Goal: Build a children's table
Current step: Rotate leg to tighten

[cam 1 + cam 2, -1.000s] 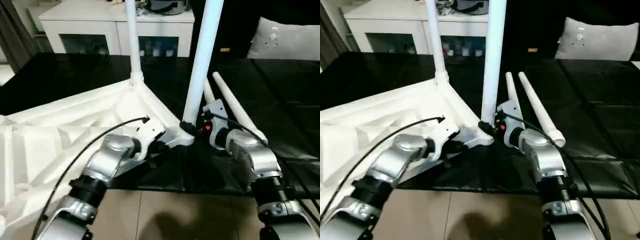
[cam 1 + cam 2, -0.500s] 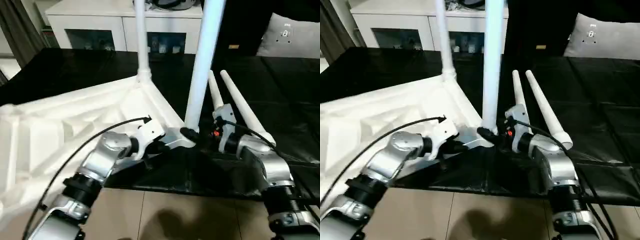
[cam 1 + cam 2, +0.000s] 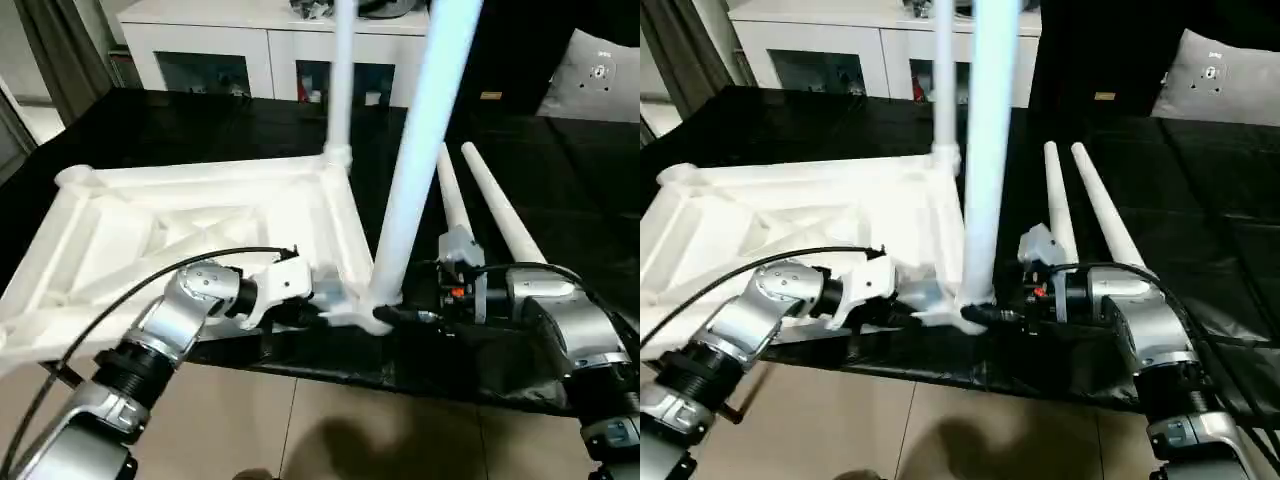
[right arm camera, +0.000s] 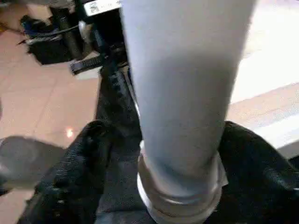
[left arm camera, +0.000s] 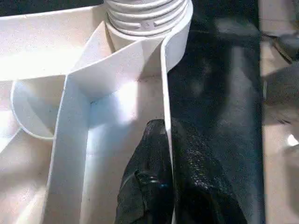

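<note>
The children's table top [image 3: 150,225] lies upside down, ribs up, on the black worktable. One white leg [image 3: 340,80] stands in its far corner socket. A second leg [image 3: 425,150] stands in the near corner socket. Two more legs [image 3: 505,215] lie loose on the right. My left gripper [image 5: 169,172] is shut on the top's thin rim wall just beside the near socket [image 5: 145,18]. My right gripper [image 4: 168,135] is open, its fingers [image 4: 84,168] either side of the near leg's base [image 4: 180,186], with a gap on one side.
The near corner sits close to the worktable's front edge [image 3: 330,365], with tiled floor [image 3: 330,420] below. A white cabinet [image 3: 270,35] stands behind the worktable. A grey pillow [image 3: 600,80] lies at the back right.
The camera has shifted. My right gripper's fingers have spread apart around the near leg's base. My left gripper still pinches the rim.
</note>
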Robot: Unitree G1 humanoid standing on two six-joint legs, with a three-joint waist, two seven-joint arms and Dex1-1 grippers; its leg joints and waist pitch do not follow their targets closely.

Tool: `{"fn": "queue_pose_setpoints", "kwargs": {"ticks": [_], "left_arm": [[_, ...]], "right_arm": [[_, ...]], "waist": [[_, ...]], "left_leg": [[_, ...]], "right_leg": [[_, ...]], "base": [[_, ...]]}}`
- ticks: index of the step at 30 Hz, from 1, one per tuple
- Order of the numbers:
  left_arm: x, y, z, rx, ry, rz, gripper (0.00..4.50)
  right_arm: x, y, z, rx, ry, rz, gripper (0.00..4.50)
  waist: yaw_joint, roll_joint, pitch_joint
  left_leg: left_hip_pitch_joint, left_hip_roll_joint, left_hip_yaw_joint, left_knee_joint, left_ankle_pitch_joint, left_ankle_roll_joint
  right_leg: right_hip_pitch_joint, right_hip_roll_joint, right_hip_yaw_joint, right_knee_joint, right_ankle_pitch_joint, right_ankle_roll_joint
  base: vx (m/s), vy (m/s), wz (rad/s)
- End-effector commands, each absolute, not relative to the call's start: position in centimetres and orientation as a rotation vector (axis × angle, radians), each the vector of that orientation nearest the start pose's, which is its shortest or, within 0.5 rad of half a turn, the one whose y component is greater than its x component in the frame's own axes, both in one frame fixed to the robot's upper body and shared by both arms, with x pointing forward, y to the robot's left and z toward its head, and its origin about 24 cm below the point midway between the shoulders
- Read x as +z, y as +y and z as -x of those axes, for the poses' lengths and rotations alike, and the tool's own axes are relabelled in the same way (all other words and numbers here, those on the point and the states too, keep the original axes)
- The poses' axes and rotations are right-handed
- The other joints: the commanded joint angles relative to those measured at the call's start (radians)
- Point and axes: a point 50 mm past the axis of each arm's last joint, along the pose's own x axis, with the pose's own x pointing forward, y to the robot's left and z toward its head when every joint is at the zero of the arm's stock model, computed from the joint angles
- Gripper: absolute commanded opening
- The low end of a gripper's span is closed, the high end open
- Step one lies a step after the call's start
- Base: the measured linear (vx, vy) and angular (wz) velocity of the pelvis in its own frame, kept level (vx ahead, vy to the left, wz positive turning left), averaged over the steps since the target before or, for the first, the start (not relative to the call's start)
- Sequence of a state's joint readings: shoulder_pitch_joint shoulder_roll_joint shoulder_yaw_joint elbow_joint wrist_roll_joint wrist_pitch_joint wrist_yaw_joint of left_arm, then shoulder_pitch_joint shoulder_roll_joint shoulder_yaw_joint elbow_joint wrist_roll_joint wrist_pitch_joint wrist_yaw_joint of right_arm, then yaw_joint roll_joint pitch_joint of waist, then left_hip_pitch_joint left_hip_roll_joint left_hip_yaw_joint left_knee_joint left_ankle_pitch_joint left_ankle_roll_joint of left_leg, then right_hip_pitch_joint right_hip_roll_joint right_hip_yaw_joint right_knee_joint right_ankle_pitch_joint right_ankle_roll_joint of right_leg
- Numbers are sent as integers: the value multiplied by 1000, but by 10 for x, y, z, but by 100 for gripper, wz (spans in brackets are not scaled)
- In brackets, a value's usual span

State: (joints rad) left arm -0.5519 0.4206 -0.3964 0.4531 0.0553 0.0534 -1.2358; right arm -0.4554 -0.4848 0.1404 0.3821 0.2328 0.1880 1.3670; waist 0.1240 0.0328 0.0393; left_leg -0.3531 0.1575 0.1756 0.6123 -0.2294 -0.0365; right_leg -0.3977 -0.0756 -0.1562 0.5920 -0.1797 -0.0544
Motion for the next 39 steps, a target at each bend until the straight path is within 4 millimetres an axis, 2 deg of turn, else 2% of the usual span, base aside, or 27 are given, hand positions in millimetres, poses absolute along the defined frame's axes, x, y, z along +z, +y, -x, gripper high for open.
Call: {"fn": "queue_pose_setpoints", "kwargs": {"ticks": [1, 9, 19, 20, 22, 24, 25, 26, 27, 28, 29, 30, 31, 33, 34, 35, 36, 37, 39], "left_arm": [[54, 120, -300, -1522, 430, -635, 0], [54, 122, -301, -1551, 427, -633, 0], [53, 119, -302, -1529, 421, -552, 0], [54, 118, -302, -1503, 420, -525, 0], [54, 116, -304, -1454, 427, -488, 0], [54, 115, -305, -1428, 434, -471, 0], [55, 112, -307, -1382, 437, -446, 0], [57, 105, -311, -1287, 442, -404, 0], [57, 105, -311, -1287, 442, -404, 0], [58, 100, -314, -1242, 442, -383, 0], [60, 95, -317, -1199, 448, -357, 0], [61, 89, -320, -1160, 452, -332, 0], [62, 81, -325, -1102, 455, -295, 0], [63, 77, -328, -1072, 453, -280, 0], [64, 71, -331, -1029, 447, -260, 0], [67, 64, -336, -974, 432, -232, 0], [68, 60, -338, -948, 424, -219, 0], [71, 56, -340, -919, 414, -205, 0], [73, 51, -341, -905, 400, -202, 0]], "right_arm": [[77, -171, -294, 1444, 332, 163, 334], [74, -173, -293, 1491, 361, 174, 257], [71, -166, -288, 1514, 364, 94, 196], [70, -163, -288, 1491, 364, 59, 195], [68, -157, -289, 1427, 369, 21, 194], [67, -154, -289, 1404, 359, 11, 193], [64, -147, -291, 1340, 365, -13, 193], [57, -135, -299, 1184, 383, -48, 193], [57, -135, -299, 1184, 383, -48, 193], [53, -129, -304, 1100, 397, -71, 193], [50, -124, -308, 1026, 410, -94, 193], [46, -118, -312, 954, 431, -102, 193], [39, -111, -317, 868, 465, -103, 193], [37, -108, -318, 837, 474, -112, 193], [35, -105, -321, 797, 474, -116, 193], [32, -102, -325, 747, 461, -106, 193], [32, -101, -327, 727, 452, -107, 228], [32, -100, -329, 703, 434, -126, 249], [34, -102, -332, 670, 416, -167, 265]], "waist": [[0, -11, -62], [13, -13, -68], [18, -13, -68], [19, -8, -67], [17, -10, -65], [14, -11, -62], [15, -7, -62], [8, -9, -58], [-1, -7, -53], [-8, -10, -53], [-19, -9, -53], [-30, -11, -51], [-39, -11, -48], [-47, -11, -48], [-47, -12, -51], [-49, -8, -49], [-47, -4, -51], [-47, -4, -55], [-41, -7, -62]], "left_leg": [[-1, 92, -34, -66, -55, 116], [-1, 92, -33, -62, -26, 118], [-2, 93, -33, -63, -26, 115], [-1, 95, -34, -63, -25, 113], [-2, 98, -36, -66, -27, 107], [1, 89, -33, -67, -60, 86], [1, 88, -33, -68, -64, 81], [2, 91, -35, -73, -75, 67], [5, 88, -38, -77, -102, 46], [6, 83, -37, -77, -114, 36], [6, 79, -39, -76, -118, 23], [9, 81, -39, -77, -125, 19], [8, 81, -41, -78, -136, 16], [20, 68, -36, -72, -157, 21], [16, 68, -36, -73, -145, 28], [14, 72, -36, -77, -134, 41], [21, 71, -36, -75, -139, 40], [22, 72, -34, -75, -132, 42], [12, 82, -39, -78, -84, 56]], "right_leg": [[63, -110, 83, -74, -256, -112], [64, -111, 85, -65, -204, -121], [64, -111, 84, -66, -217, -119], [64, -112, 84, -66, -219, -117], [63, -111, 84, -66, -223, -118], [64, -113, 82, -79, -295, -97], [64, -112, 83, -81, -308, -93], [63, -110, 81, -84, -334, -84], [61, -111, 77, -95, -389, -72], [64, -112, 75, -100, -418, -61], [67, -114, 71, -106, -453, -47], [61, -111, 72, -108, -457, -48], [62, -110, 70, -111, -468, -46], [59, -111, 67, -127, -515, -27], [66, -112, 70, -122, -493, -27], [63, -107, 69, -121, -465, -31], [61, -107, 67, -125, -465, -31], [61, -108, 70, -122, -444, -37], [71, -110, 76, -101, -328, -68]], "base": [[0, 0, 0], [0, 0, 0], [0, 0, 0], [0, 0, 0], [0, 0, 0], [0, 0, 0], [0, 0, 0], [0, 0, 0], [0, 0, 0], [0, 0, 0], [0, 0, 0], [0, 0, 0], [0, 0, 0], [0, 0, 0], [0, 0, 0], [0, 0, 0], [0, 0, 0], [0, 0, 0], [0, 0, 0]]}}
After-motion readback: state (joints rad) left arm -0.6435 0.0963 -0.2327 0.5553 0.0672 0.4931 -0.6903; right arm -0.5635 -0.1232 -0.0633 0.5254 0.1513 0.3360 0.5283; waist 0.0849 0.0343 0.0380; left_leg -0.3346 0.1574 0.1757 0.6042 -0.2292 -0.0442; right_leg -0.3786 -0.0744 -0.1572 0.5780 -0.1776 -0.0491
